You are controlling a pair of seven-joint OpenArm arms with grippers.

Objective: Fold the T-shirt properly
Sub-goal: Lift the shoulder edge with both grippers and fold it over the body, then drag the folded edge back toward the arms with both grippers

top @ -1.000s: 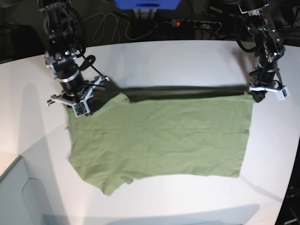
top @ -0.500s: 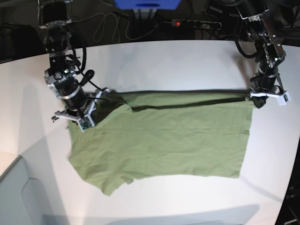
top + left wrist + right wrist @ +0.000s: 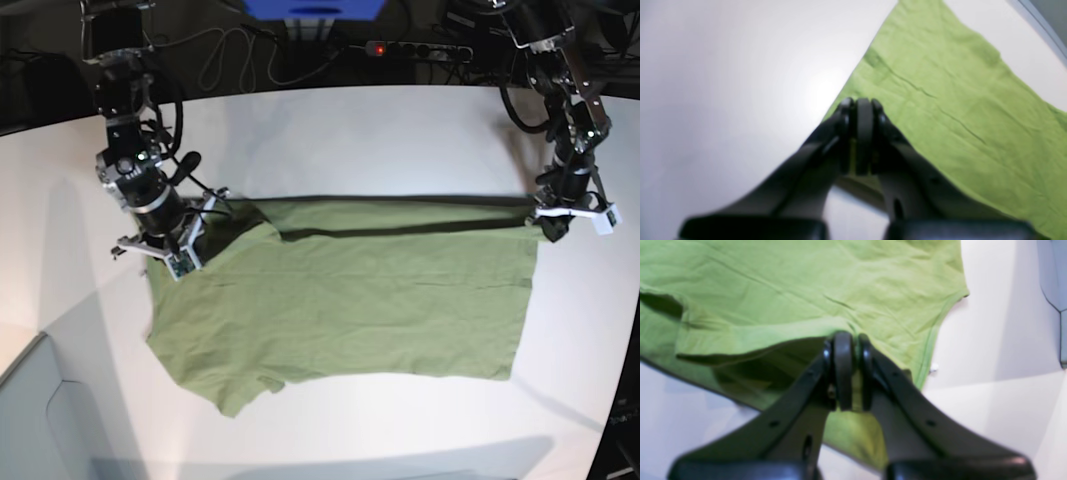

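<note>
The olive-green T-shirt (image 3: pixel 350 300) lies spread on the white table (image 3: pixel 350 130), its far part doubled over as a narrow band along the back edge. My right gripper (image 3: pixel 175 258) stands at the shirt's left end near a sleeve. In the right wrist view the right gripper (image 3: pixel 846 336) is shut on a pinch of T-shirt (image 3: pixel 806 290). My left gripper (image 3: pixel 552 226) holds the shirt's far right corner. The left gripper (image 3: pixel 858 103) shows its jaws shut with a sliver of cloth between them, and the T-shirt (image 3: pixel 957 100) stretches away to the right.
A power strip (image 3: pixel 420 48) with a red light, cables and a blue box (image 3: pixel 315 8) sit behind the table's far edge. A grey panel (image 3: pixel 40 410) adjoins the table's near left corner. Bare white tabletop surrounds the shirt.
Both grippers have moved slightly toward the near side, still holding the cloth. The lifted far edge is still held up, and a dark line still runs below the green band at the back.
</note>
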